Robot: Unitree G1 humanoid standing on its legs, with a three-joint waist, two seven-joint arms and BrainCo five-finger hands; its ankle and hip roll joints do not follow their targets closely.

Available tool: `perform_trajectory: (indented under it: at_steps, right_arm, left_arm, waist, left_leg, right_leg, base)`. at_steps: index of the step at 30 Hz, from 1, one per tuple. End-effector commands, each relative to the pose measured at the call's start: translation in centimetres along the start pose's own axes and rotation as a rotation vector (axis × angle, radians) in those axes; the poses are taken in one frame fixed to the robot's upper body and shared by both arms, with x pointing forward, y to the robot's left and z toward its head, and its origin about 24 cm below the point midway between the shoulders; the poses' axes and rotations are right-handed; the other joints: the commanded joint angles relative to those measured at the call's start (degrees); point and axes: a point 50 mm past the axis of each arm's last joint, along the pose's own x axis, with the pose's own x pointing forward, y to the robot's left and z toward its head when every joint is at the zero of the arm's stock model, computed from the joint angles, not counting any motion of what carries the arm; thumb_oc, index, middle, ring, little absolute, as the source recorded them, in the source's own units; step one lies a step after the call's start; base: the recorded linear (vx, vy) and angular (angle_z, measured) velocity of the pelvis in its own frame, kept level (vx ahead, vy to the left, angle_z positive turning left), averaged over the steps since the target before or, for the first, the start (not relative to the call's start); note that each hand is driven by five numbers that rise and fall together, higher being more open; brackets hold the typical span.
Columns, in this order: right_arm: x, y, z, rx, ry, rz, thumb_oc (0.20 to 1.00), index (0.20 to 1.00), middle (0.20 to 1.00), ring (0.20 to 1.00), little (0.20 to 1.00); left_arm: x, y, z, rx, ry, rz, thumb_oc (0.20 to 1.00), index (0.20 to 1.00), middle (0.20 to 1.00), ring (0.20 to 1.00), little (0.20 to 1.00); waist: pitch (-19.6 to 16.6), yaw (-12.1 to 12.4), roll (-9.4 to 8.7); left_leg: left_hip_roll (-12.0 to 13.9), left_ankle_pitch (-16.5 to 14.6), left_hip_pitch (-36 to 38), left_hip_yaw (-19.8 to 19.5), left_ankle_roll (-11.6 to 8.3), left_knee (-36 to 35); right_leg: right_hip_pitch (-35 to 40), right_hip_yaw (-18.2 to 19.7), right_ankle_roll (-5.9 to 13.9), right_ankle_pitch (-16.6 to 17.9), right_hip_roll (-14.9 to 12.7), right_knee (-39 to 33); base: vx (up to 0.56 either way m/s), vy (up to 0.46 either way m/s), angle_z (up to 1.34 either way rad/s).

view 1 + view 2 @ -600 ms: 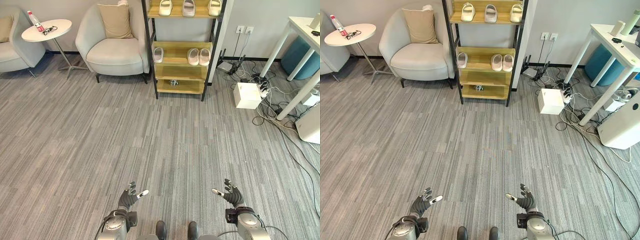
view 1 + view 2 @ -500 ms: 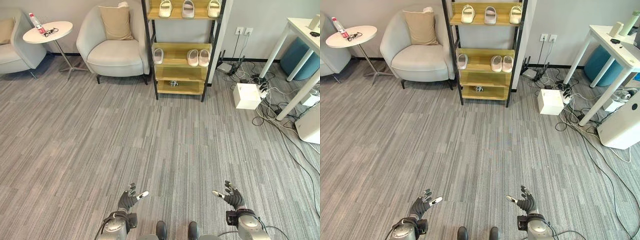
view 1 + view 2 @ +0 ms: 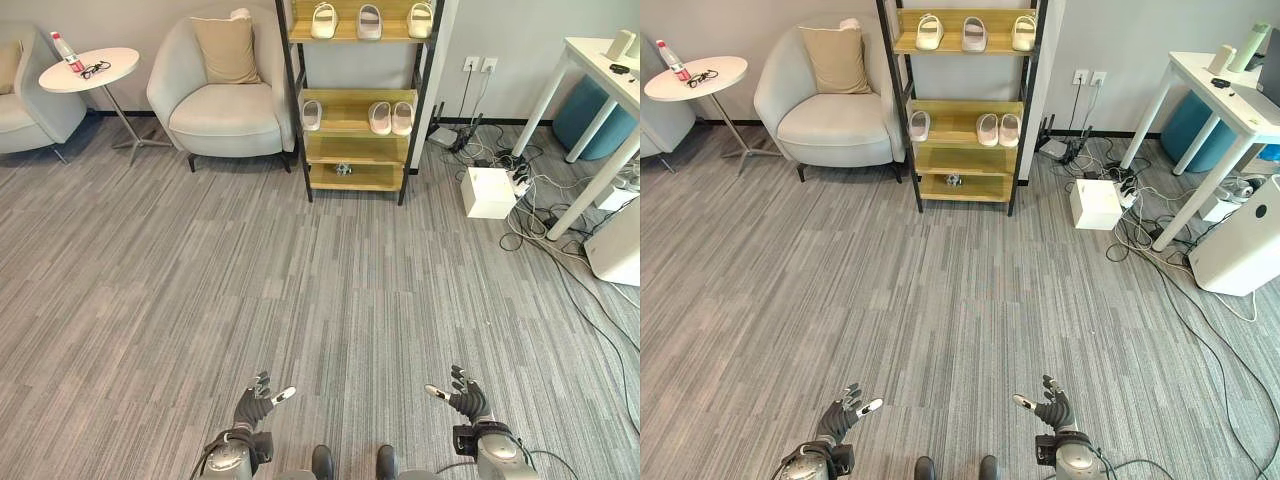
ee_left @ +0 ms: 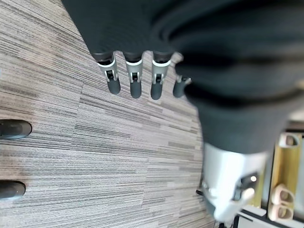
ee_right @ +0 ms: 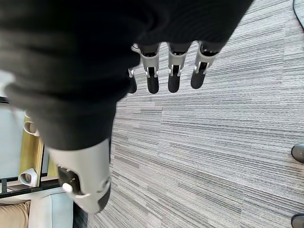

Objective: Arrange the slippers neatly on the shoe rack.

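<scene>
A wooden shoe rack point(image 3: 356, 140) with a black frame stands against the far wall. Three pale slippers point(image 3: 368, 20) sit in a row on its top shelf. On the middle shelf a single slipper point(image 3: 311, 114) lies at the left and a pair point(image 3: 390, 117) at the right. A small dark object point(image 3: 343, 169) rests on the lowest shelf. My left hand point(image 3: 256, 405) and right hand point(image 3: 464, 396) hover well above the carpet near me, far from the rack, both open and holding nothing.
A beige armchair point(image 3: 222, 95) with a cushion stands left of the rack, with a round side table point(image 3: 92, 68) beyond it. Right of the rack are a white box point(image 3: 487, 192), tangled cables point(image 3: 545, 215) and a white desk point(image 3: 600, 75). Grey carpet point(image 3: 300, 290) spreads between me and the rack.
The whole picture has shifted a little, with the rack now slightly lower and more of its top shelf showing. Both hands sit lower in view, still open.
</scene>
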Motion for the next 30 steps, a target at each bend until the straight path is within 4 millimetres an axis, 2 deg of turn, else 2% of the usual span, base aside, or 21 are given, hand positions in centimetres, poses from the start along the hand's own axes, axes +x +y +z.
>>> perform_trajectory:
  at_steps: [1, 8, 13, 17, 19, 21, 23, 24, 26, 28, 29, 30]
  right_arm:
    - [0.5, 0.0, 2.6, 0.002, -0.107, 0.006, 1.0, 1.0, 1.0, 1.0, 1.0]
    - [0.6, 0.2, 2.5, -0.032, -0.102, 0.024, 1.0, 1.0, 1.0, 1.0, 1.0]
    - [0.9, 0.3, 3.0, -0.032, -0.115, 0.027, 1.0, 1.0, 1.0, 1.0, 1.0]
    - [1.3, 0.2, 4.4, -0.039, -0.153, 0.032, 1.0, 1.0, 1.0, 1.0, 1.0]
    - [1.4, -0.1, 4.6, -0.063, -0.16, 0.02, 1.0, 1.0, 1.0, 1.0, 1.0]
    - [1.4, -0.5, 4.8, -0.09, -0.165, 0.015, 1.0, 1.0, 1.0, 1.0, 1.0]
    - [1.4, -0.5, 4.8, -0.09, -0.165, 0.015, 1.0, 1.0, 1.0, 1.0, 1.0]
    - [1.6, -0.6, 5.2, -0.11, -0.171, 0.009, 1.0, 1.0, 1.0, 1.0, 1.0]
    - [1.5, -0.7, 5.0, -0.094, -0.167, 0.006, 1.0, 1.0, 1.0, 1.0, 1.0]
    - [1.4, -1.1, 4.9, -0.074, -0.162, -0.011, 1.0, 1.0, 1.0, 1.0, 1.0]
    - [1.5, -1.5, 4.9, -0.064, -0.16, -0.025, 1.0, 1.0, 1.0, 1.0, 1.0]
    - [1.4, -1.7, 4.9, -0.056, -0.158, -0.035, 1.0, 1.0, 1.0, 1.0, 1.0]
  left_arm:
    - [0.7, 0.4, 2.0, -0.003, -0.075, 0.007, 1.0, 1.0, 1.0, 1.0, 1.0]
    - [0.7, 0.7, 1.6, 0.001, -0.062, 0.017, 1.0, 1.0, 1.0, 1.0, 1.0]
    - [0.9, 0.6, 2.1, 0.0, -0.077, 0.019, 1.0, 1.0, 1.0, 1.0, 1.0]
    - [1.1, 0.7, 3.6, -0.001, -0.131, 0.02, 1.0, 1.0, 1.0, 1.0, 1.0]
    - [0.9, 0.7, 4.0, -0.004, -0.151, 0.01, 1.0, 1.0, 1.0, 1.0, 1.0]
    - [0.9, 1.1, 4.1, -0.008, -0.152, 0.01, 1.0, 1.0, 1.0, 1.0, 1.0]
    - [0.9, 1.1, 4.1, -0.008, -0.152, 0.01, 1.0, 1.0, 1.0, 1.0, 1.0]
    - [1.1, 1.3, 5.0, 0.03, -0.175, 0.007, 1.0, 1.0, 1.0, 1.0, 1.0]
    - [1.2, 1.3, 5.5, 0.053, -0.192, 0.001, 1.0, 1.0, 1.0, 1.0, 1.0]
    - [1.2, 1.2, 6.1, 0.058, -0.214, -0.006, 1.0, 1.0, 1.0, 1.0, 1.0]
    - [1.2, 1.0, 6.7, 0.057, -0.24, -0.019, 1.0, 1.0, 1.0, 1.0, 1.0]
    - [1.4, 0.9, 7.3, 0.051, -0.254, -0.018, 1.0, 1.0, 1.0, 1.0, 1.0]
  waist:
    - [-0.64, -0.54, -1.07]
    - [-0.22, -0.2, -1.15]
    - [-0.22, -0.19, -1.17]
    - [2.54, 0.89, -2.21]
    - [3.12, 1.6, -3.34]
    - [3.74, 1.6, -3.66]
    - [3.66, 1.62, -3.69]
    - [5.51, 1.02, -3.57]
    - [6.08, 0.63, -3.35]
    - [6.32, -0.01, -3.35]
    - [6.45, -0.64, -3.58]
    - [6.7, -1.45, -3.96]
  left_leg:
    - [4.22, -4.59, 0.67, -0.91, -3.79, 0.0]
    - [4.27, -4.95, 1.03, -1.07, -3.83, 0.0]
    - [4.19, -5.18, 1.37, -1.3, -3.74, 0.0]
    - [3.83, -4.72, -0.81, -2.09, -3.26, 1.04]
    - [2.69, -6.3, -3.86, -2.8, -2.39, 4.73]
    - [2.27, -7.18, -4.82, -3.17, -1.54, 5.96]
    - [2.23, -7.21, -4.96, -3.15, -1.51, 6.05]
    - [2.3, -8.28, -4.63, -2.72, -0.54, 6.71]
    - [2.59, -8.79, -3.4, -3.0, -0.26, 5.94]
    - [2.63, -9.72, -0.62, -3.09, -0.48, 4.62]
    - [2.23, -10.67, 1.51, -3.09, -0.92, 3.65]
    - [2.13, -11.88, 3.81, -3.2, -1.52, 3.09]
  right_leg:
    - [1.45, -0.1, 5.07, -7.63, -4.36, 0.08]
    - [1.88, -0.28, 5.08, -8.05, -4.31, 0.08]
    - [2.12, -0.46, 5.02, -8.32, -4.31, 0.08]
    - [0.49, 0.08, 5.21, -7.5, -4.58, 0.08]
    - [0.28, -0.96, 5.57, -6.97, -5.66, 0.09]
    - [-2.95, -1.15, 6.23, -7.73, -6.55, 7.18]
    - [-3.2, -1.1, 6.25, -7.88, -6.6, 7.48]
    - [-9.55, -1.81, 9.11, -7.14, -7.73, 20.41]
    - [-13.19, -1.1, 9.47, -6.21, -7.97, 26.07]
    - [-14.5, -2.24, 8.56, -5.86, -8.55, 22.84]
    - [-14.15, -3.52, 7.9, -4.68, -9.33, 16.47]
    - [-15.71, -4.54, 8.14, -2.56, -9.62, 10.18]
  base:
    - [0.0, 0.0, 0.0]
    - [0.02, -0.004, 0.01]
    - [0.03, 0.008, 0.02]
    - [-0.04, 0.047, -0.01]
    - [-0.04, 0.128, 0.02]
    - [0.0, 0.128, 0.15]
    - [0.01, 0.112, 0.22]
    - [0.06, 0.2, 0.07]
    - [0.15, 0.145, -0.17]
    - [0.3, -0.016, 0.02]
    - [0.48, -0.135, 0.18]
    - [0.59, -0.214, -0.03]
